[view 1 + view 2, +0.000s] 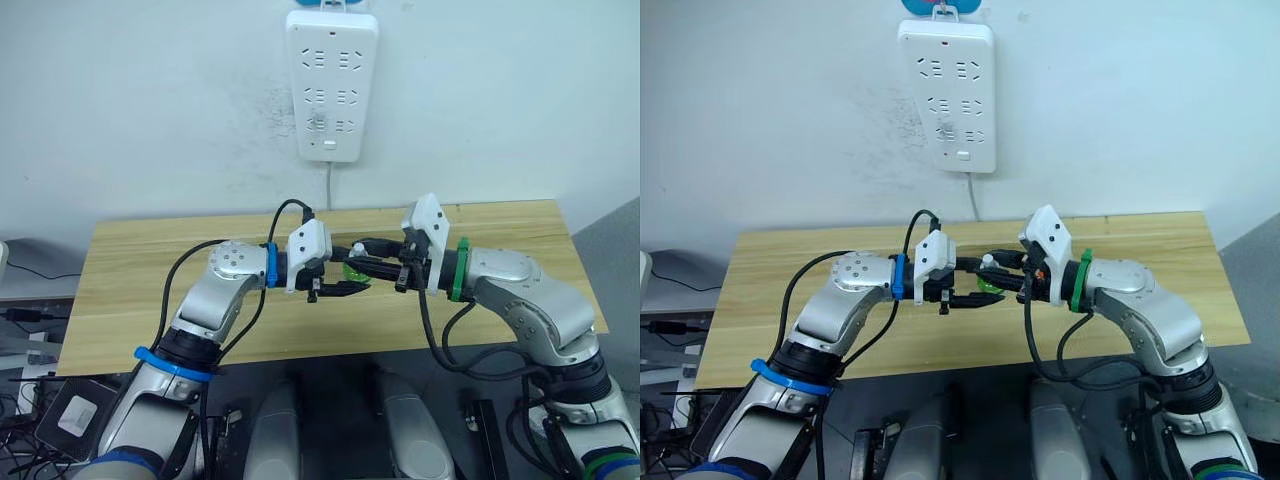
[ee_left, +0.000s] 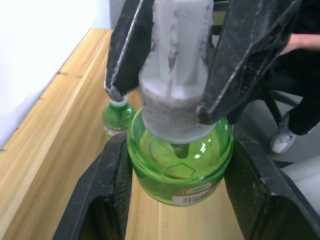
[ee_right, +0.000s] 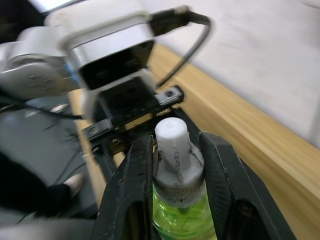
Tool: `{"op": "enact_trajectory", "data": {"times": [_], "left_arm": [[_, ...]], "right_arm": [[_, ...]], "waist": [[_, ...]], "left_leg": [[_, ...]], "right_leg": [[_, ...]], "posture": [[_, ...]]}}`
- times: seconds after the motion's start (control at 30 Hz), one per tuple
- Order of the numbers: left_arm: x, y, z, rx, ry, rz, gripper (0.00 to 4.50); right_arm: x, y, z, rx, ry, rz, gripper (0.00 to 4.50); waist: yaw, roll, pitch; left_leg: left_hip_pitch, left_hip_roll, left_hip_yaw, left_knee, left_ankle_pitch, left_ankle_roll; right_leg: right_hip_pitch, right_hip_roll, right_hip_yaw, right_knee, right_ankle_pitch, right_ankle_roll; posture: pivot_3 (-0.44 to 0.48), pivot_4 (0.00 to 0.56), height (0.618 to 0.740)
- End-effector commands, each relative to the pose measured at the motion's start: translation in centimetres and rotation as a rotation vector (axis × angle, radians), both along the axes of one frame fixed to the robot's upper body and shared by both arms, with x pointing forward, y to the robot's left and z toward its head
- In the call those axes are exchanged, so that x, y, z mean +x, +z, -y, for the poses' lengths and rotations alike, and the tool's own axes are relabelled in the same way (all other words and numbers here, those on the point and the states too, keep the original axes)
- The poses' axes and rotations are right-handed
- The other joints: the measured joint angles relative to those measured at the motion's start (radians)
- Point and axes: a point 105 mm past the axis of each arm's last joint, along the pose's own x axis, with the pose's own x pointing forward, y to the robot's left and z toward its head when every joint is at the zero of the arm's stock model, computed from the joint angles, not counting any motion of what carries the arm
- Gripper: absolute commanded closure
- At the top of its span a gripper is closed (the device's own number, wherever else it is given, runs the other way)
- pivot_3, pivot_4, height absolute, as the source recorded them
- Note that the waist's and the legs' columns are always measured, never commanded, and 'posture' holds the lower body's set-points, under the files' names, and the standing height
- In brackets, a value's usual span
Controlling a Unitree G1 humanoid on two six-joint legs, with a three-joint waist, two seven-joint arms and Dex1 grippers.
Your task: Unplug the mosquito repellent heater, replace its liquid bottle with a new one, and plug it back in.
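We hold a small round bottle of clear green plastic with a white ribbed neck (image 2: pixel 179 150) in mid-air between our arms, above the pale wooden counter (image 1: pixel 150 270). Our left end effector (image 1: pixel 335 290) pinches its green body; our right end effector (image 1: pixel 372 252) clamps the white neck.

We judge the bottle light and stiff, its smooth body slippery, with liquid that could spill if tipped. The ribbed neck looks the surer place to grip.

The left wrist view shows a second green bottle (image 2: pixel 117 116) standing on the counter close behind. The head views show the white wall power strip (image 1: pixel 331 82) above the counter.
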Motion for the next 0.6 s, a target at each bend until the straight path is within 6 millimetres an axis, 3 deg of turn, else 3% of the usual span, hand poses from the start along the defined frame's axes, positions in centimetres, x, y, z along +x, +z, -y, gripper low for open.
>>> {"op": "enact_trajectory", "data": {"times": [0.03,0.1,0.2,0.3,0.4,0.53,0.6], "left_arm": [[-2.8,0.8,0.8,-0.014,-0.193,0.060,2.28],[-3.7,0.5,0.8,0.006,-0.273,0.067,2.28],[-4.1,-0.1,0.5,0.043,-0.333,0.073,2.28],[-3.4,0.1,0.4,0.041,-0.308,0.075,2.28],[-2.1,0.4,0.1,0.025,-0.226,0.072,2.28],[0.3,0.5,-0.8,-0.027,-0.032,0.047,2.28],[0.9,0.4,-1.3,-0.036,0.030,0.053,2.28]], "right_arm": [[-3.1,0.9,-0.3,-0.014,0.398,0.022,3.50],[-3.4,0.5,0.3,-0.069,0.539,0.006,3.50],[-3.0,0.5,0.3,-0.096,0.606,-0.001,3.50],[-2.0,0.9,0.0,-0.074,0.552,0.009,2.50],[-1.1,0.5,1.1,-0.082,0.449,0.016,1.46],[0.4,-0.3,3.0,-0.102,0.170,0.033,0.04],[1.0,0.0,3.0,-0.058,0.029,0.054,0.04]], "waist": [[0.002,0.000,0.000],[0.004,0.000,-0.001],[0.007,-0.001,-0.003],[0.009,-0.001,-0.003],[0.016,-0.001,-0.004],[0.034,-0.001,-0.004],[0.033,-0.001,-0.004]], "left_leg": [[0.000,0.000,0.000,0.000,0.000,0.000],[0.000,0.000,-0.001,0.001,0.000,0.000],[0.000,0.000,-0.002,0.002,0.000,0.000],[0.000,0.000,-0.002,0.003,0.000,0.000],[0.000,0.000,-0.002,0.004,0.000,0.000],[-0.001,0.000,-0.003,0.013,0.000,0.000],[-0.001,0.000,-0.003,0.015,0.000,0.000]], "right_leg": [[0.000,0.000,-0.001,0.000,0.002,-0.004],[0.000,0.000,-0.001,0.000,0.003,-0.004],[0.001,0.000,-0.002,0.001,0.003,-0.005],[0.001,0.000,-0.002,0.002,0.003,-0.005],[0.001,0.000,-0.002,0.004,0.003,-0.005],[0.001,0.000,-0.002,0.011,0.003,-0.005],[0.001,-0.001,-0.002,0.013,0.003,-0.005]], "posture": [[-0.092,0.299,0.740],[-0.069,0.293,0.740],[-0.059,0.293,0.740],[-0.058,0.294,0.740],[-0.066,0.300,0.740],[-0.078,0.300,0.740],[-0.089,0.300,0.740]]}}
